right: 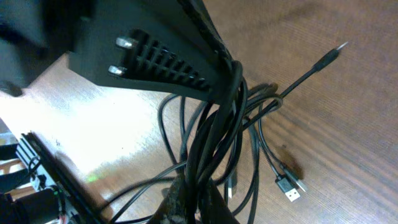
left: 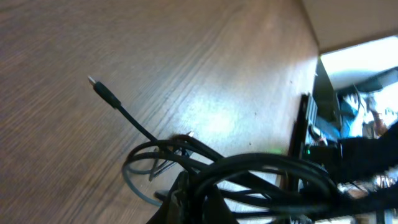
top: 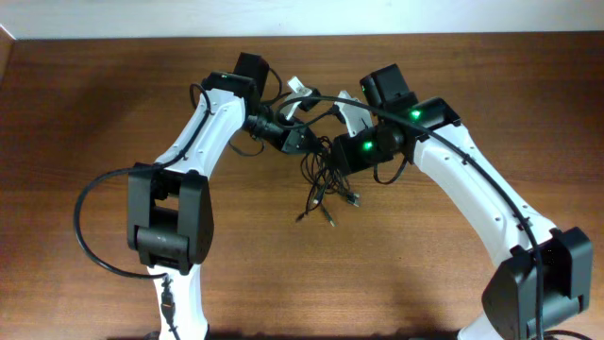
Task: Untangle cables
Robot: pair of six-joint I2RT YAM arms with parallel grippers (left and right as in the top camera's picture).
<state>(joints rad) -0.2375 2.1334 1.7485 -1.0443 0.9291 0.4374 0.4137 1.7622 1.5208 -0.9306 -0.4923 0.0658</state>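
Overhead: cables (top: 326, 184) amid the table (top: 94, 113), well apart from its far edge.

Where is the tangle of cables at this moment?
In the overhead view, the cables are near the middle of the table, bunched between the left gripper and the right gripper.

**Dark wood table, cable ends strewn near its middle**

The table (top: 85, 123) is brown wood with a fine grain running across it, and it catches a pale glare in the wrist views. Near its middle the lower loops and loose ends of the cables (top: 326, 196) spread over the wood — the rest of the bundle rises off it. A flat USB-style plug (right: 290, 190) lies on the surface beside its shadow. A slim pin plug (right: 328, 57) points outward — whether it touches the wood cannot be told.
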